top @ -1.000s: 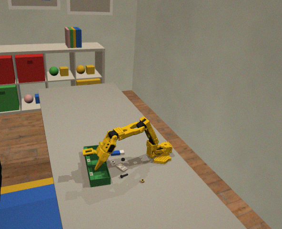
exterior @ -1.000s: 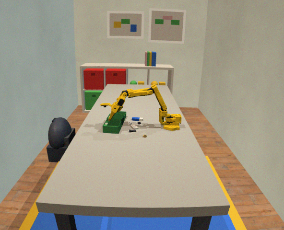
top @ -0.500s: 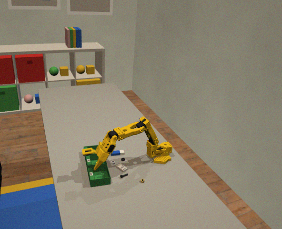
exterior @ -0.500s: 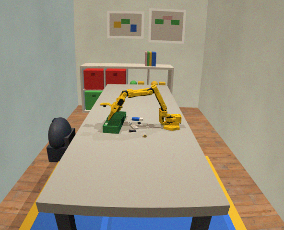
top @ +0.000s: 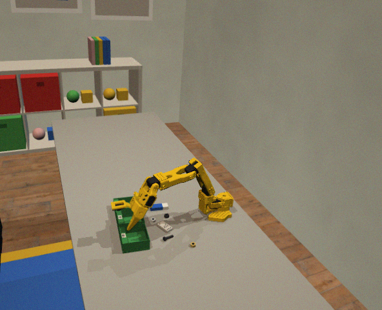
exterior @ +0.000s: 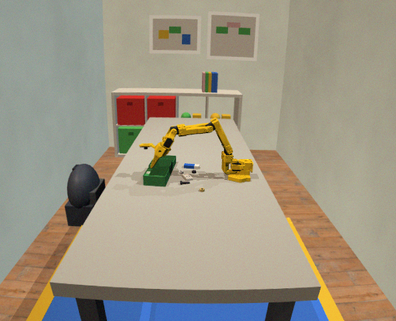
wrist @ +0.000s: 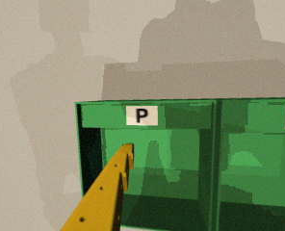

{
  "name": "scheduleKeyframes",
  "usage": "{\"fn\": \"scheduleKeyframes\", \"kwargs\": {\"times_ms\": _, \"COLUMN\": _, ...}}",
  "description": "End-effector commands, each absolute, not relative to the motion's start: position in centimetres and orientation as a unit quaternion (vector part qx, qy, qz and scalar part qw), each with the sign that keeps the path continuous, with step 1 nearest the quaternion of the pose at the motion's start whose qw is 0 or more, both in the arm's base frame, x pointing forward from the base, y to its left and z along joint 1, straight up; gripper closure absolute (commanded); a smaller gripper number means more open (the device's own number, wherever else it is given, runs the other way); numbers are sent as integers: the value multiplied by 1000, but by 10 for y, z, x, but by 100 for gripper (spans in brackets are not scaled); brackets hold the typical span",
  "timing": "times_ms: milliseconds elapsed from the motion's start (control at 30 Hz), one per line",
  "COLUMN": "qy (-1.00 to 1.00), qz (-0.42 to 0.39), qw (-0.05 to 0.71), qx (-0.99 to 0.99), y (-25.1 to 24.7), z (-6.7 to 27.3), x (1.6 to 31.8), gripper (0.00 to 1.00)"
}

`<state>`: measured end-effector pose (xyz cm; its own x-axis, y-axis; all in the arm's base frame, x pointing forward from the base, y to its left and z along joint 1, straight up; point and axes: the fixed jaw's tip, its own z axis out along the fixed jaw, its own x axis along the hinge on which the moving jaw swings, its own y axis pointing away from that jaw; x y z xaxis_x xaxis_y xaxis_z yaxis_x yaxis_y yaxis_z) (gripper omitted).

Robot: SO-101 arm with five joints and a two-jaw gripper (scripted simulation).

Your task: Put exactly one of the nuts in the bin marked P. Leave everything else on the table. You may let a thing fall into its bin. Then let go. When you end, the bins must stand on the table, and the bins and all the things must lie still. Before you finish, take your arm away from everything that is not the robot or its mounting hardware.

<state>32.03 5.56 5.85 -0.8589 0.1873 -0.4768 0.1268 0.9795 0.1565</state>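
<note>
A green bin row [top: 136, 246] [exterior: 154, 180] [wrist: 191, 116] stands on the table. The P label [wrist: 142, 115] marks its end compartment, the one nearest the top camera. My gripper [top: 120, 217] [exterior: 147, 156] is wide open and empty, and its fixed jaw [wrist: 125, 154] points down over the P compartment. I see nothing lying in that compartment. A grey nut [top: 153, 219], a black nut [top: 166, 215] and a gold nut [top: 192, 244] [exterior: 201, 189] lie on the table right of the bins.
A black bolt [top: 167, 237] [exterior: 183, 182], a pale plate with holes [top: 164, 227] [exterior: 186, 176] and a blue-and-white block [top: 159, 206] [exterior: 191, 166] lie between the bins and the arm's base [top: 217, 206]. The neighbouring compartment [wrist: 258, 164] lies to the right in the wrist view.
</note>
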Motion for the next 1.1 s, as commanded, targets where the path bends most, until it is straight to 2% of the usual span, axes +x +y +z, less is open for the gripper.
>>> {"fn": "scheduleKeyframes", "kwargs": {"times_ms": 0, "qy": 951, "qz": 72, "qw": 290, "qx": 78, "y": 61, "z": 77, "x": 329, "gripper": 0}}
{"fn": "scheduleKeyframes", "kwargs": {"times_ms": 767, "qy": 950, "qz": 72, "qw": 292, "qx": 78, "y": 61, "z": 78, "x": 329, "gripper": 0}}
{"fn": "scheduleKeyframes", "kwargs": {"times_ms": 1067, "qy": 938, "qz": 81, "qw": 328, "qx": 77, "y": 61, "z": 102, "x": 331, "gripper": 0}}
